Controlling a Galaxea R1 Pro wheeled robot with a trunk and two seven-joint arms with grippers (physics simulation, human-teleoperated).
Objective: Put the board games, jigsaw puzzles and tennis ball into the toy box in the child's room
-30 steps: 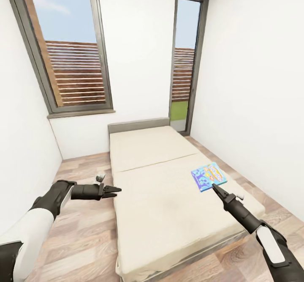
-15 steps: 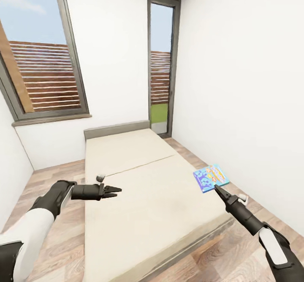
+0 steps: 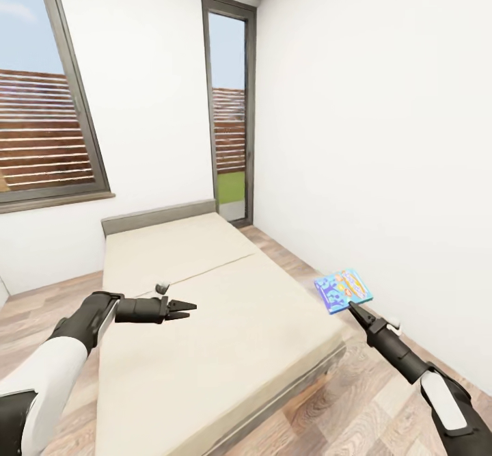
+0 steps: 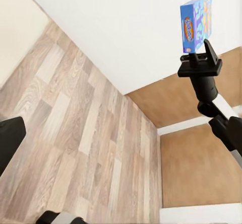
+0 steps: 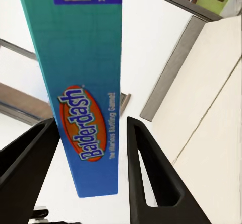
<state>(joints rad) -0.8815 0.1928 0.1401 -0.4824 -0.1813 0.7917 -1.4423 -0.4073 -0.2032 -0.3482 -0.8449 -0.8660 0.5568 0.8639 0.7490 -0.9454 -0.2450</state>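
Observation:
My right gripper [image 3: 354,307] is shut on a small blue board game [image 3: 343,290], gripping its lower edge and holding it in the air over the floor beside the bed's right side. In the right wrist view the game's blue "Balderdash" side [image 5: 80,83] stands between the two black fingers [image 5: 151,173]. The left wrist view shows the game [image 4: 196,22] upright above the right gripper [image 4: 200,53]. My left gripper [image 3: 188,307] is open and empty above the left part of the beige bed [image 3: 205,292].
A white wall [image 3: 383,135] runs close along the right, with a strip of wood-plank floor [image 3: 321,271] between it and the bed. Tall dark-framed windows [image 3: 229,100] stand behind the low headboard [image 3: 157,215]. More floor [image 3: 383,408] lies in front of the bed.
The whole view has swung to the right, so the bed sits further left in the picture. The board game has moved from above the bed to over the floor and stays in my right gripper. Both arms keep their pose.

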